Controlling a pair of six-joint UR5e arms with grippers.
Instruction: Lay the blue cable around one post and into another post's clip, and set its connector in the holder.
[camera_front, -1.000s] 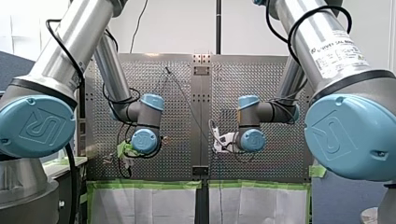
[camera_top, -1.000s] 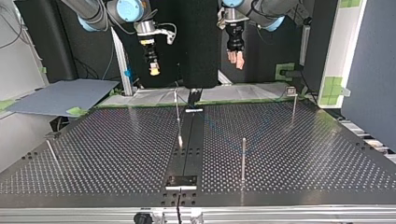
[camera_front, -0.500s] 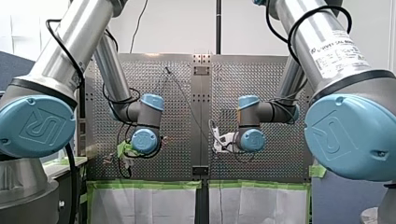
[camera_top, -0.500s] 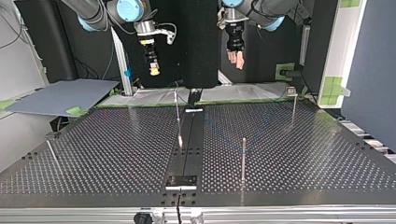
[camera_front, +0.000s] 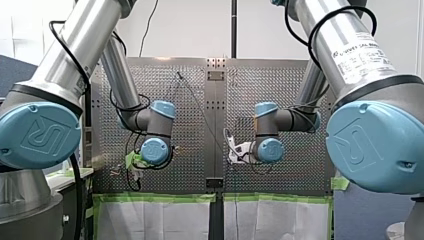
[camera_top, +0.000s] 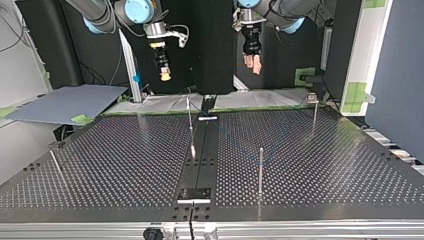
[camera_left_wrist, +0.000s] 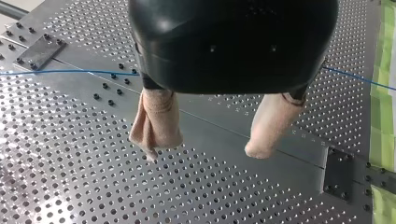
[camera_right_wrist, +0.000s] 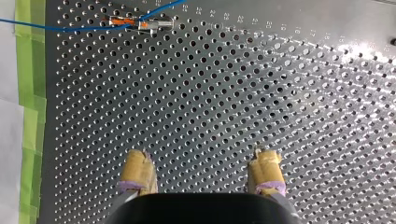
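Observation:
The thin blue cable (camera_left_wrist: 70, 72) lies on the perforated table and runs under my left gripper (camera_left_wrist: 208, 149), which hangs open above the plate with nothing between its beige pads. My right gripper (camera_right_wrist: 201, 170) is also open and empty, with yellow pads. Well ahead of it the blue cable (camera_right_wrist: 70, 28) meets an orange and metal fitting (camera_right_wrist: 144, 22). In the top view my left gripper (camera_top: 252, 62) and my right gripper (camera_top: 164, 75) both hover high over the far edge. A flat holder plate (camera_top: 195, 194) sits at the near middle.
Thin upright posts stand on the table: one near the middle (camera_top: 260, 170), one at the centre strip (camera_top: 190, 120), one far right (camera_top: 314, 112), one leaning at the left (camera_top: 54, 162). Green tape (camera_right_wrist: 28, 116) edges the plate. A grey board (camera_top: 65, 102) lies at the far left.

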